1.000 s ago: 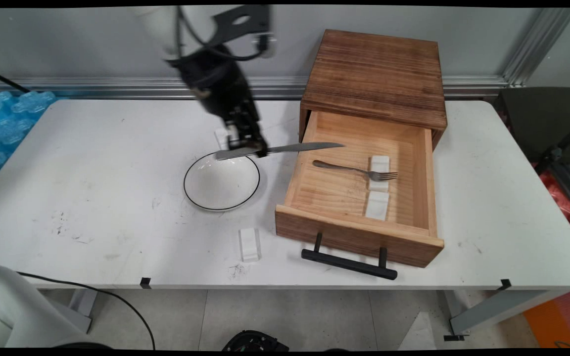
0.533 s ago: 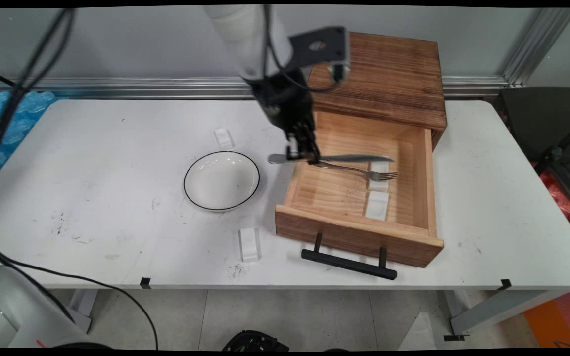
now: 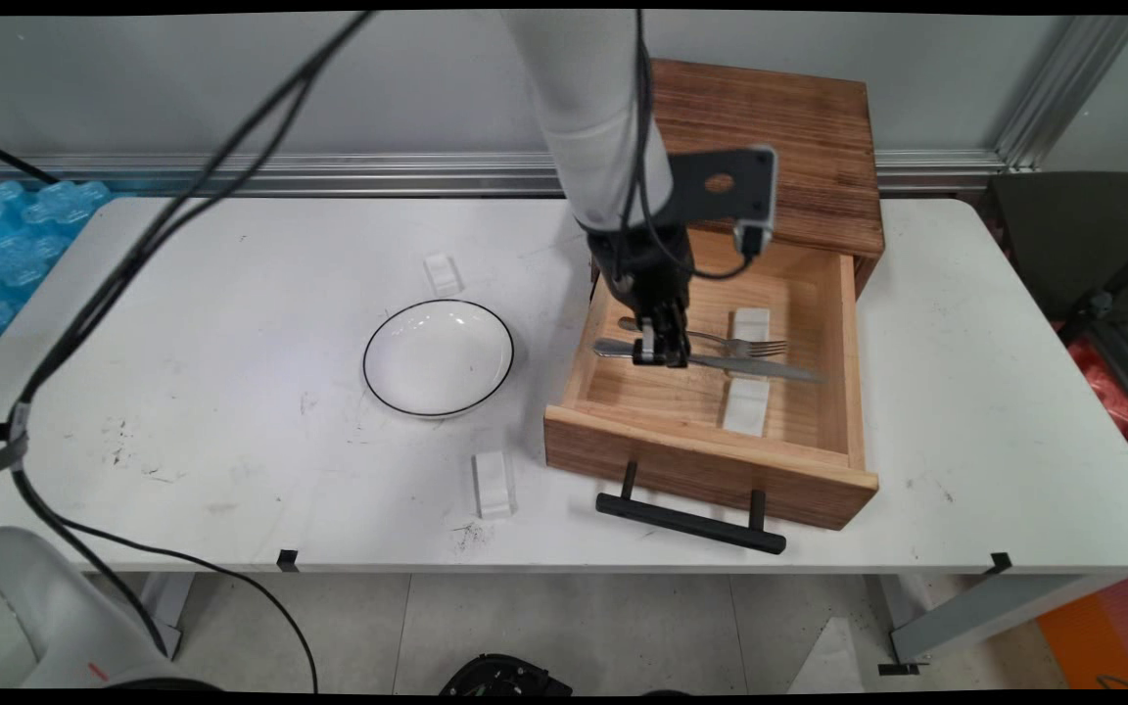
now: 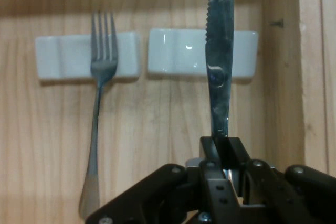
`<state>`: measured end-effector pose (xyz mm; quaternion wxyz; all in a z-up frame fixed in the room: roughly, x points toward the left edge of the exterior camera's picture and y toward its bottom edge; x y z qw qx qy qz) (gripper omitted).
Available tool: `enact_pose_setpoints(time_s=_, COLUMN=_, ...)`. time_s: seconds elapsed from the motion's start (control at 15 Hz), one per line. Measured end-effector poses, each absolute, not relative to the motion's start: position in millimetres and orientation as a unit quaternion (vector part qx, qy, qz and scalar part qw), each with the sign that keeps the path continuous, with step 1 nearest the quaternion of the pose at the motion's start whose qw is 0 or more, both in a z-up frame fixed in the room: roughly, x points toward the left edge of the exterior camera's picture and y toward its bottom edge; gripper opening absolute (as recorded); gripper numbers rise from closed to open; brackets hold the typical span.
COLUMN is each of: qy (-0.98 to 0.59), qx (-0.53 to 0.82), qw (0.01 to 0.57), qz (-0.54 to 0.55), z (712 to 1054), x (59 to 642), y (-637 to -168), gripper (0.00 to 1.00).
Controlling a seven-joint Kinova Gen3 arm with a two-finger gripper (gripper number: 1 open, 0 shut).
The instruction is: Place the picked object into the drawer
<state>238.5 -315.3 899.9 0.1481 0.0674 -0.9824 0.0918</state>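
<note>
The pincer hangs inside the open wooden drawer, clenched on a table knife, and the grip sits on the handle end so the blade is free to reach ahead. In the hand view the serrated blade runs straight out from between the fingers, which are pressed tight on the metal with no gap showing. The blade's far part lies over the nearer white cutlery rest; whether it touches that rest or hovers just above it, I cannot tell. That line-up looks deliberate: the knife is held level and pointed so its blade crosses the rest.

Just beside the knife, on the far side from the drawer's front, lies a fork with its tines propped on a second white rest and its handle flat on the drawer floor. Fork and knife run side by side, close together but apart, both pointing the same way.

Out on the white surface, well to the side of the pincer, sits a white dish with a thin black rim. Two more white rests are out there: one beyond the dish and one close to the surface's near edge. The drawer's black bar handle juts toward the camera, below the pincer in the main view
</note>
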Motion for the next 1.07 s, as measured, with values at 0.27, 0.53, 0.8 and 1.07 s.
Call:
enact_pose_setpoints(time_s=0.27, qy=-0.985, qx=0.054, qw=0.139, qz=0.090, z=872, x=225, y=-325, gripper=0.00)
enact_pose_setpoints(time_s=0.53, qy=-0.986, qx=0.055, qw=0.134, qz=0.087, z=848, x=218, y=-332, gripper=0.00)
enact_pose_setpoints(time_s=0.8, qy=-0.985, qx=0.063, qw=0.135, qz=0.083, z=830, x=213, y=-339, gripper=0.00)
enact_pose_setpoints(time_s=1.07, qy=-0.984, qx=0.070, qw=0.138, qz=0.082, z=819, x=211, y=-344, gripper=0.00)
